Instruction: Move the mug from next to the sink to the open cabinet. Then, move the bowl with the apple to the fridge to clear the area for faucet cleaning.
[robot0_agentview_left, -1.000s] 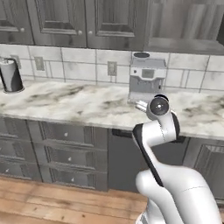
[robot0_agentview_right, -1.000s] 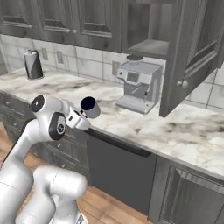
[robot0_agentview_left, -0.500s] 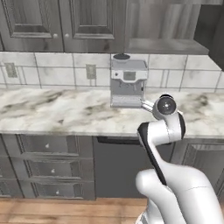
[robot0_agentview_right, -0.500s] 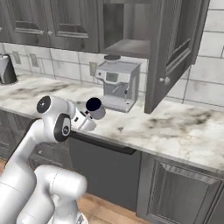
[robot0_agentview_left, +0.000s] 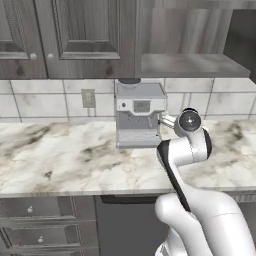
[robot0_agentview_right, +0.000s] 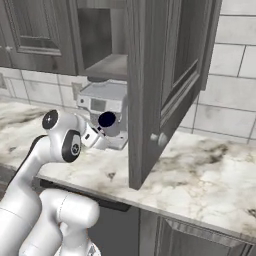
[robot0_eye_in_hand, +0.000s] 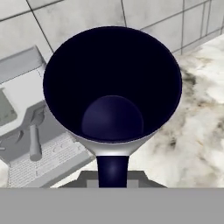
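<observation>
Above the counter (robot0_agentview_right: 200, 170), just in front of the coffee machine (robot0_agentview_left: 138, 114), the gripper (robot0_agentview_right: 102, 134) is clamped on the mug (robot0_agentview_right: 108, 123), held up in the air w/ its mouth toward the hand cam. Open cabinet (robot0_agentview_right: 105, 65) sits right above, door (robot0_agentview_right: 165, 75) swung out beside the mug.

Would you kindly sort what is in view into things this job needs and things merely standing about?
Needed: the mug, gripped by the gripper; the open cabinet.
Standing about: the coffee machine; the wall socket; the marble counter.
</observation>
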